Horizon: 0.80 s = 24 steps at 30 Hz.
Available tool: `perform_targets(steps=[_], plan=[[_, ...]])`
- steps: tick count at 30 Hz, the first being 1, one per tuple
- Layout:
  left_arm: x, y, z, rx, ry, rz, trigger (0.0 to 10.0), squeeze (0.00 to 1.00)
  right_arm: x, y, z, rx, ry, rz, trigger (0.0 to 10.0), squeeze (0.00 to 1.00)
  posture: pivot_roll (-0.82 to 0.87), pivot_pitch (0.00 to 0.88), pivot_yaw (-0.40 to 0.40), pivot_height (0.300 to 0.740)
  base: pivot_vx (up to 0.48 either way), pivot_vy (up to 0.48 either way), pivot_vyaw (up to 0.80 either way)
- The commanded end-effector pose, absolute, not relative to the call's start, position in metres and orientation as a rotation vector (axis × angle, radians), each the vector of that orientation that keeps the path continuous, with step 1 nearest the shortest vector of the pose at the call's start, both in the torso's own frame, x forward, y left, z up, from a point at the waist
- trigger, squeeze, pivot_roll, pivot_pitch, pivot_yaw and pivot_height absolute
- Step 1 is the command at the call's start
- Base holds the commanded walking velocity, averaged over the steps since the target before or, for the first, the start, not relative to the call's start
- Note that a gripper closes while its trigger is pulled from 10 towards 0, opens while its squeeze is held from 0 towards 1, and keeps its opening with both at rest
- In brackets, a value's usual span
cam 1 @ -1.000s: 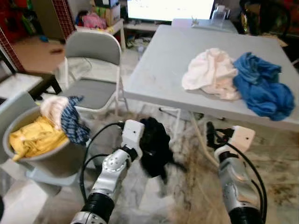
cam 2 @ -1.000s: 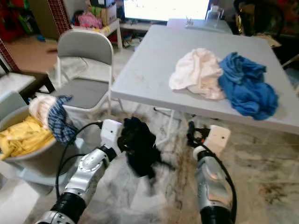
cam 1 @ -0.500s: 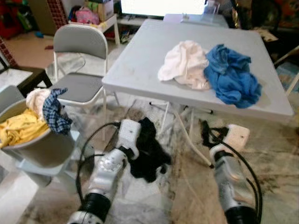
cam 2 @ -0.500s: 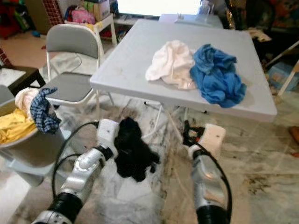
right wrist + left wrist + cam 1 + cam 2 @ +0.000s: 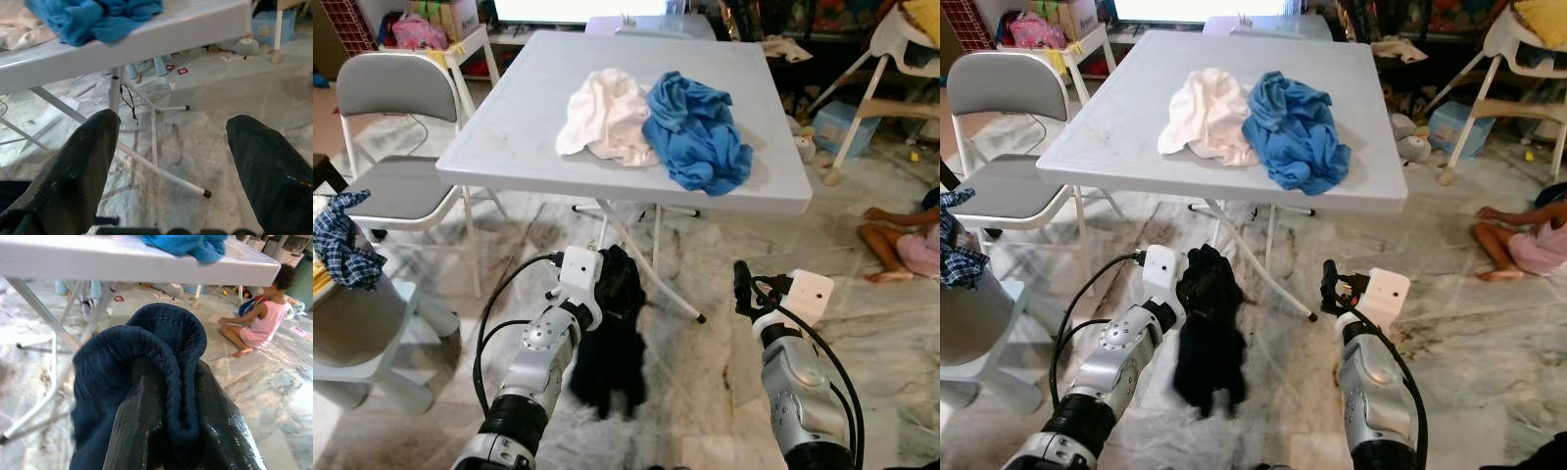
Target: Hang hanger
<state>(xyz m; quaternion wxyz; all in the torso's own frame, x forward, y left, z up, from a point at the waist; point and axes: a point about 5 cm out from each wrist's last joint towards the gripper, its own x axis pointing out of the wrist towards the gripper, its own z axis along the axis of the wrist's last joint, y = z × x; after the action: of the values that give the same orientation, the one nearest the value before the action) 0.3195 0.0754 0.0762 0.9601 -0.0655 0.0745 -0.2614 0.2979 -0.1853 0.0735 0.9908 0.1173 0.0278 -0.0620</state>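
My left hand point(image 5: 607, 284) is pinched shut on a dark garment point(image 5: 615, 343) that hangs limp from it above the marble floor, while my right hand point(image 5: 171, 166) hovers spread and empty beside it. The cloth looks soft and light — I judge it will sag and slide, so a bunched fold near the collar is the safest hold. I can make out no hanger. To my left a grey bin point(image 5: 352, 323) has a checked cloth point(image 5: 342, 253) draped on its rim. Further off, the surface point(image 5: 509, 127) carries a white garment point(image 5: 605, 116) touching a blue one point(image 5: 697, 132).
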Motion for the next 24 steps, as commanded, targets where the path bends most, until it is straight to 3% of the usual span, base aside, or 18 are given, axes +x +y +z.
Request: perform_targets(steps=[1,5,24], plan=[[0.3211,0.0792,0.0772,-0.145,0.157,-0.512,10.0,0.00,0.2981,-0.1834,0.0743,0.229,0.059,-0.116,10.0,0.00,-0.01,0.124,0.021,0.740,0.000,0.000,0.00],[0.3223,0.0795,0.0774,-0.154,0.167,-0.507,10.0,0.00,0.2984,-0.1822,0.0734,0.223,0.068,-0.113,10.0,0.00,-0.01,0.122,0.022,0.740,0.000,0.075,0.00],[0.3227,0.0797,0.0785,-0.159,0.181,-0.522,10.0,0.00,0.2980,-0.1753,0.0722,0.199,0.083,-0.084,10.0,0.00,-0.01,0.126,0.030,0.740,0.000,0.465,0.00]])
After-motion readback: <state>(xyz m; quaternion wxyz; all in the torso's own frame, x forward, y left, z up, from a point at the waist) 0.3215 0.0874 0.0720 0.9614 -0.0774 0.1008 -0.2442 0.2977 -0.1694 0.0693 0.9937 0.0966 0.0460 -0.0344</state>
